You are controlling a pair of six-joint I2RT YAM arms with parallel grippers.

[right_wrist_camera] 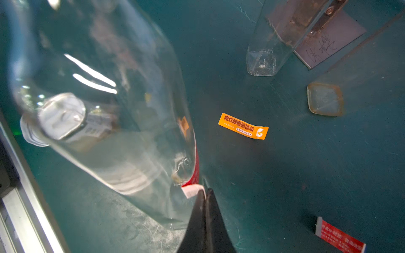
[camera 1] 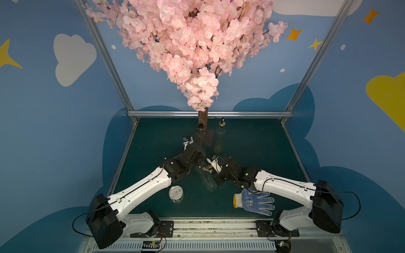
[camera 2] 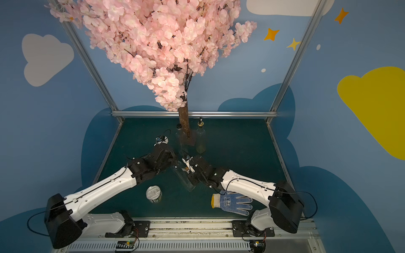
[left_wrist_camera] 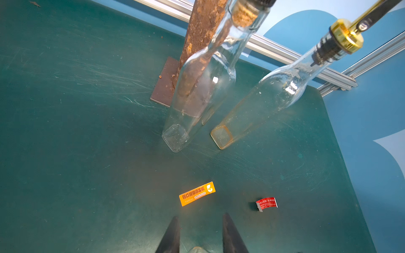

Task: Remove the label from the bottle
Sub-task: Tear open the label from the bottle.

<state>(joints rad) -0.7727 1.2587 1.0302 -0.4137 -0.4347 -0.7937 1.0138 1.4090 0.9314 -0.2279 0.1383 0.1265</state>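
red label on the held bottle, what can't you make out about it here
- Red label: right wrist view shows it edge-on along the glass bottle; print unreadable.
- How far it's peeled: right gripper covers the lifted end.
- Left gripper grip: left wrist view's bottom edge cuts the bottle off.
- Both top views: label too small.

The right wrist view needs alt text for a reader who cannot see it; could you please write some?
The right gripper, shut, pinches the white-backed edge of a red label partly peeled off a tilted clear glass bottle. An orange label and a red scrap lie loose on the green table.
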